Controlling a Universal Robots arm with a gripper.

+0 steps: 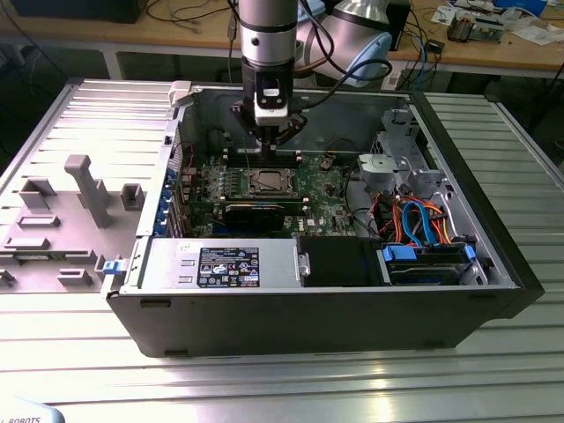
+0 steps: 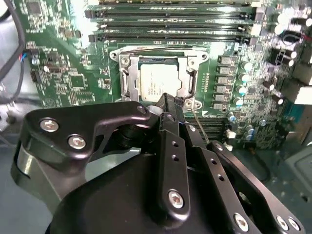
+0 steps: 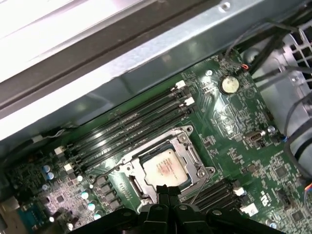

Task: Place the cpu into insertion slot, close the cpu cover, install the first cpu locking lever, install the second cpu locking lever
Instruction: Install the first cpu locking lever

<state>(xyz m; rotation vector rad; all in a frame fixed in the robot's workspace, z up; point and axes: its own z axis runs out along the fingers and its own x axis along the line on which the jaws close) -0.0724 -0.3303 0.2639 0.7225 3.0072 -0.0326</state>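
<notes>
Inside the computer case (image 1: 308, 322), exterior view: the claw (image 1: 267, 145) is hanging above the insertion slot (image 1: 267, 182). Second wrist view: the cpu (image 2: 157, 80) is sitting in that slot, the cpu cover (image 2: 128, 80) lying flat around it. First wrist view: the fingers (image 3: 162, 200) are resting pressed together.

- The arm (image 1: 266, 26) comes down vertically, its grey wrist section upright.
- The gripper (image 1: 267, 148) points straight down beneath the wrist, with its black linkages splayed outward at the knuckles.
- In both wrist views the gripper (image 2: 168, 106) (image 3: 169, 197) has its jaws drawn together, tips meeting.
</notes>
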